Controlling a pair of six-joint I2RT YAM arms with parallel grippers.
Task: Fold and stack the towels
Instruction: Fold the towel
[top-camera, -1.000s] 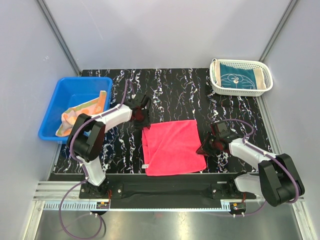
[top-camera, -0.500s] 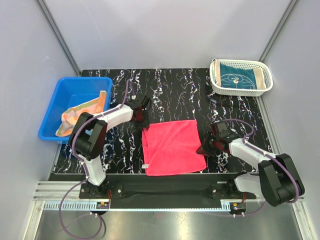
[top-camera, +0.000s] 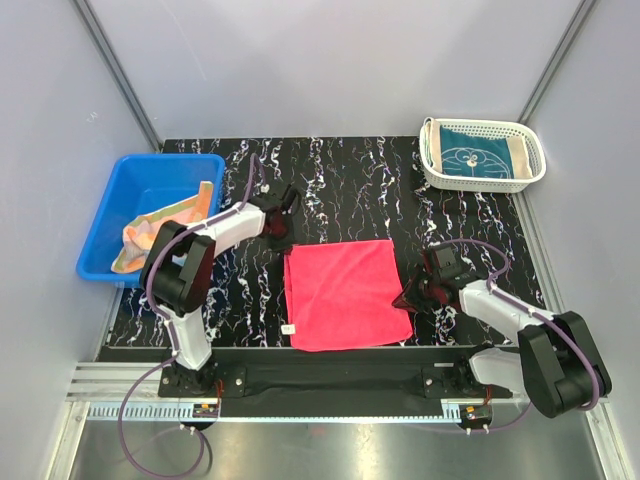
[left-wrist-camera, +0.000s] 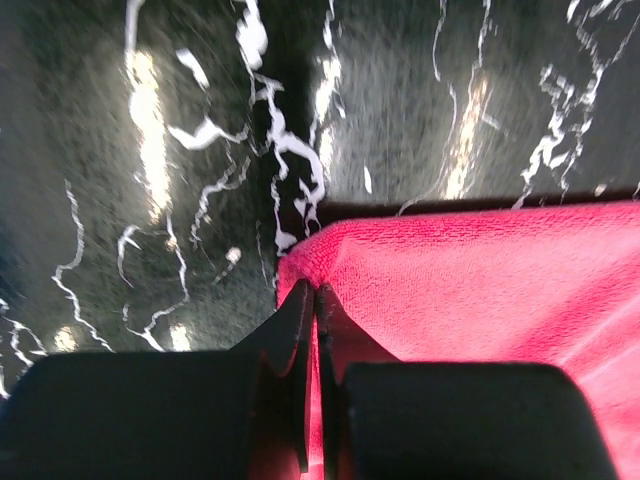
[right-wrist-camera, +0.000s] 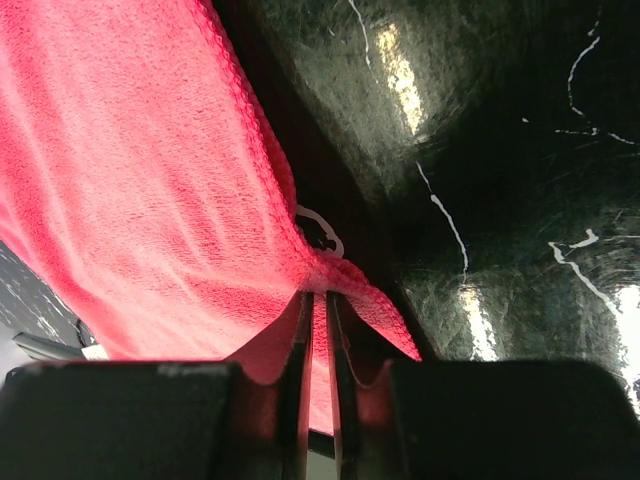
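While the pink-red towel (top-camera: 345, 295) lies spread flat on the black marbled counter (top-camera: 350, 180), the jaws of the left arm (top-camera: 225, 228) are closed on its far-left corner. Those of the right arm (top-camera: 500, 305) pinch its right edge near the near corner. Teal towel (top-camera: 478, 158): in the white basket (top-camera: 482, 184), far right. Orange-peach towel (top-camera: 160, 222): in the blue bin (top-camera: 150, 175), left.
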